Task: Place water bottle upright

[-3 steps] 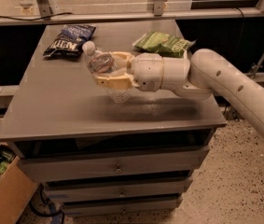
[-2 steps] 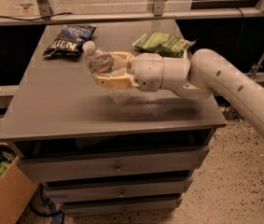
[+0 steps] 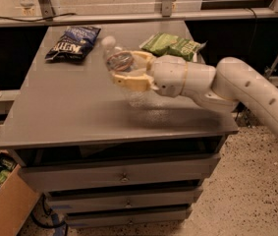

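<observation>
The water bottle (image 3: 120, 65) is a small clear ribbed bottle with a white cap and a red, white and blue-green label band. It is tilted, cap toward the upper left, held above the middle of the grey cabinet top (image 3: 65, 102). My gripper (image 3: 126, 69) reaches in from the right on a white arm (image 3: 236, 85) and its cream fingers (image 3: 128, 82) are shut around the bottle's upper part. The bottle's lower body shows below the fingers, close to the surface.
A dark blue chip bag (image 3: 73, 42) lies at the back left of the top. A green snack bag (image 3: 173, 45) lies at the back right, just behind my wrist. Drawers are below the top. A cardboard box (image 3: 1, 195) stands on the floor at the left.
The gripper and bottle have shifted slightly; the bottle stays gripped and tilted, with its cap now a little higher and further to the back right.
</observation>
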{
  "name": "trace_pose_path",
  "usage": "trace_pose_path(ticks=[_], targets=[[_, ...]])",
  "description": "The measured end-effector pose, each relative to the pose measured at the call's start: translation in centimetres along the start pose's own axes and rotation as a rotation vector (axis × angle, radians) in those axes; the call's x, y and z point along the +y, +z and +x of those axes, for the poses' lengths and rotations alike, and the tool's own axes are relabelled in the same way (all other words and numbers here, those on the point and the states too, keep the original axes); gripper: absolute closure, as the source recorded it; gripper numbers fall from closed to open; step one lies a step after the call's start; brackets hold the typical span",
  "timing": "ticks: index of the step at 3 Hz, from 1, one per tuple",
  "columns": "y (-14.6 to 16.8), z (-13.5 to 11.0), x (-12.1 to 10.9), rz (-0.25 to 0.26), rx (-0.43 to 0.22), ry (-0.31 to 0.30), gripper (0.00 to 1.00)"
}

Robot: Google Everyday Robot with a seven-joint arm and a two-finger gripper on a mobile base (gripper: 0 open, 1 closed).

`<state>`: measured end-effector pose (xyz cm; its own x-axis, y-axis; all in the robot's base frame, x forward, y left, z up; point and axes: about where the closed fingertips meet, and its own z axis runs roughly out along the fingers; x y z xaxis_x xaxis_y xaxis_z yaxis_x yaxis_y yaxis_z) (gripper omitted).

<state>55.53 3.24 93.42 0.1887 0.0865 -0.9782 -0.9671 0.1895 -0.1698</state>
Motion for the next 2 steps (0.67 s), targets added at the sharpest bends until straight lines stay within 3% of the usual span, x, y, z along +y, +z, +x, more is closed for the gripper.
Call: trace_pose_path(ticks=[1,2], targets=[[-2.8,-3.8,-0.9,0.099,-0.076,-0.024,1.00],[-4.7,-5.6,-1.3,0.161,-0.110,-0.038,1.00]])
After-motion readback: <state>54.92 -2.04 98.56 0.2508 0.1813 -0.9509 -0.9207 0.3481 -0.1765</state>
